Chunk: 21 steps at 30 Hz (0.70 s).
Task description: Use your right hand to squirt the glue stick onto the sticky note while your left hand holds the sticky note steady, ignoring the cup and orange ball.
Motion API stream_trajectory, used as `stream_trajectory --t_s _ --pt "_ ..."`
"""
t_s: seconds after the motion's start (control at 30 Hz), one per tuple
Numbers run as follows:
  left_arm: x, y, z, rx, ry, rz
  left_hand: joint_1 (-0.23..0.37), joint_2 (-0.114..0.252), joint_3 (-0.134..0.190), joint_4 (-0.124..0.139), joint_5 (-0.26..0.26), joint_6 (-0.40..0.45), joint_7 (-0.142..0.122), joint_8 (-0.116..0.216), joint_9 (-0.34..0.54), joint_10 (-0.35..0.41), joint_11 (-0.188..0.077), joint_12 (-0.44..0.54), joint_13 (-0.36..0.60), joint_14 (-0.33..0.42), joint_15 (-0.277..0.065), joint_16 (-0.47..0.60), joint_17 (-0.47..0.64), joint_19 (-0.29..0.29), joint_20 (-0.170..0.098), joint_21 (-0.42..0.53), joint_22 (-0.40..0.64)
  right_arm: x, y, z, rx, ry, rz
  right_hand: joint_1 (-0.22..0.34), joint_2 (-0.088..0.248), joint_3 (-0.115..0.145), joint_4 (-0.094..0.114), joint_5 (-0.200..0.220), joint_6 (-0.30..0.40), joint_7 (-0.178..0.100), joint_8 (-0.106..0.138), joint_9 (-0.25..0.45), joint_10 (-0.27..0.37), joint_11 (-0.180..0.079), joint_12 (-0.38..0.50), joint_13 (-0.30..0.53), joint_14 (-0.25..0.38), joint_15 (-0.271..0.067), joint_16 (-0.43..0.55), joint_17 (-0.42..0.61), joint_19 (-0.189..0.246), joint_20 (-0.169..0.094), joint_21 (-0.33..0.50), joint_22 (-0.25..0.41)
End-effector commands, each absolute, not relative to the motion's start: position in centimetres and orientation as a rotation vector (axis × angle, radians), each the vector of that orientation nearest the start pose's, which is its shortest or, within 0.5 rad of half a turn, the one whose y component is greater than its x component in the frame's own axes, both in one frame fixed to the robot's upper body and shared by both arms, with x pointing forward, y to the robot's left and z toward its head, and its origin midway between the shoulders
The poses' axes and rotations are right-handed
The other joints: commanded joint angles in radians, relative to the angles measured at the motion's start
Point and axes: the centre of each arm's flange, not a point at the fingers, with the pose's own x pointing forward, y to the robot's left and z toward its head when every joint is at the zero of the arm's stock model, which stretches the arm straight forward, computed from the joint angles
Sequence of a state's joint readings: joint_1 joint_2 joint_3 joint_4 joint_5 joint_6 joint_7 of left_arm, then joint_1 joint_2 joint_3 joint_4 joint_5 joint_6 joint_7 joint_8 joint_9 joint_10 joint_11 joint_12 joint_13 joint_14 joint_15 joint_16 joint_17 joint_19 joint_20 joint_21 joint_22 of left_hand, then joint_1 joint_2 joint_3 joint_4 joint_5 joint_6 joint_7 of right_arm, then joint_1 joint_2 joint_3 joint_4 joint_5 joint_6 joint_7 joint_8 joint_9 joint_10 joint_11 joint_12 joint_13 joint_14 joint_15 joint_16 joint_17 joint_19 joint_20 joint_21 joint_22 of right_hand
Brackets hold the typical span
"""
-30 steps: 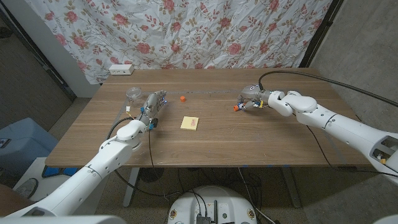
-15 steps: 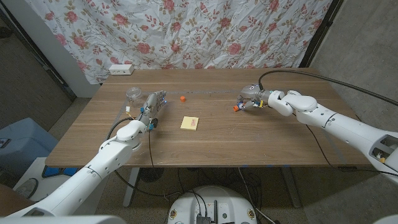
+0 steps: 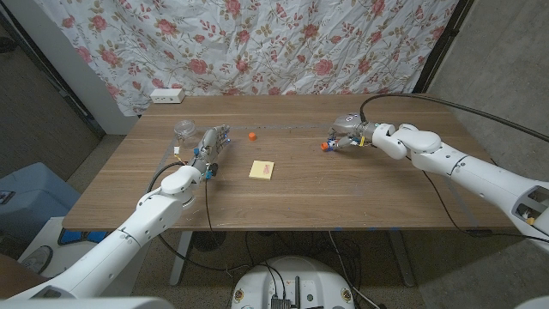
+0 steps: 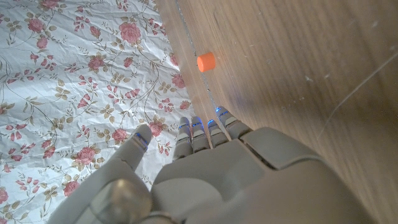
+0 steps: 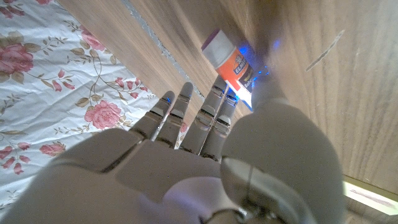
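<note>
The yellow sticky note (image 3: 262, 170) lies in the middle of the wooden table (image 3: 343, 193). My left hand (image 3: 210, 148) is well to its left, fingers straight, thumb apart, holding nothing; the left wrist view shows the same hand (image 4: 205, 168). My right hand (image 3: 347, 136) is just right of the table's middle, on the glue stick (image 3: 327, 147). In the right wrist view the glue stick (image 5: 229, 61), white-capped with an orange label, sits pinched between the blurred thumb and the fingertips (image 5: 219, 102).
A clear cup (image 3: 184, 129) stands just behind my left hand. The small orange ball (image 3: 251, 135) (image 4: 206, 61) lies beyond the sticky note. A white power strip (image 3: 167, 95) sits at the table's back left, below the floral curtain.
My right hand and forearm have shifted slightly up and to the right, and the glue stick's orange end has moved with them. The left arm and the sticky note have stayed put.
</note>
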State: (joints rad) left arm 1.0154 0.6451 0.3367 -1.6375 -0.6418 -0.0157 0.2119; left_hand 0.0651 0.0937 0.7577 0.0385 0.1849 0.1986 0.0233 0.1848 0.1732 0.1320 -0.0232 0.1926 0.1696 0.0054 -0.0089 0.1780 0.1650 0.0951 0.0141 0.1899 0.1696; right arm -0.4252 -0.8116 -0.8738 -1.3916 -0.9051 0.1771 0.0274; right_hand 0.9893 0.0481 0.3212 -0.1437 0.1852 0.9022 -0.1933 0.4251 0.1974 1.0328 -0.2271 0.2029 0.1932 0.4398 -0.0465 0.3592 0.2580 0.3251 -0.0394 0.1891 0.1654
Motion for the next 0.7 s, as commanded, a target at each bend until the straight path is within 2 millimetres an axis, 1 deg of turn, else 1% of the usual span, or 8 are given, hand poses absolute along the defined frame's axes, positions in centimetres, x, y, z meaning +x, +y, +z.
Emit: stream_trajectory --t_s 0.03,0.47,0.7 --pt "60.9 29.1 -5.6 0.039 -0.42 -0.094 -0.003 0.085 0.001 0.002 0.0 0.01 -0.001 0.003 0.003 0.01 -0.002 0.003 0.006 0.0 0.0 0.0 0.004 -0.004 0.003 0.004 0.004 65.4 -23.5 3.9 -1.941 -0.74 0.118 -0.004 0.016 -0.004 0.0 0.0 0.035 -0.031 0.001 0.003 0.009 0.002 0.001 0.005 0.005 -0.134 0.005 0.004 0.012 -0.003 0.003 0.002" --pt "60.1 29.3 -5.9 0.067 -0.433 -0.109 -0.001 0.086 0.0 -0.001 0.0 0.011 -0.004 0.002 0.003 0.012 -0.005 0.003 0.006 0.001 -0.003 0.0 0.003 -0.001 0.0 0.005 0.004 63.6 -23.9 4.8 -1.783 -0.772 0.106 -0.008 0.019 -0.013 -0.001 -0.001 0.035 -0.031 -0.004 0.002 0.009 0.002 -0.003 0.004 0.005 -0.132 0.009 0.008 0.013 -0.003 0.001 0.002" --pt "59.5 29.8 -6.2 0.087 -0.436 -0.12 0.0 0.086 0.0 -0.002 0.0 0.012 -0.006 0.001 0.003 0.011 -0.006 0.002 0.006 0.004 -0.005 0.001 0.003 0.003 -0.003 0.006 0.003 62.7 -24.3 4.6 -1.683 -0.775 0.104 -0.014 0.017 -0.021 -0.001 -0.001 0.036 -0.031 -0.007 0.002 0.008 0.003 -0.006 0.004 0.002 -0.129 0.011 0.01 0.012 -0.001 0.0 0.002"
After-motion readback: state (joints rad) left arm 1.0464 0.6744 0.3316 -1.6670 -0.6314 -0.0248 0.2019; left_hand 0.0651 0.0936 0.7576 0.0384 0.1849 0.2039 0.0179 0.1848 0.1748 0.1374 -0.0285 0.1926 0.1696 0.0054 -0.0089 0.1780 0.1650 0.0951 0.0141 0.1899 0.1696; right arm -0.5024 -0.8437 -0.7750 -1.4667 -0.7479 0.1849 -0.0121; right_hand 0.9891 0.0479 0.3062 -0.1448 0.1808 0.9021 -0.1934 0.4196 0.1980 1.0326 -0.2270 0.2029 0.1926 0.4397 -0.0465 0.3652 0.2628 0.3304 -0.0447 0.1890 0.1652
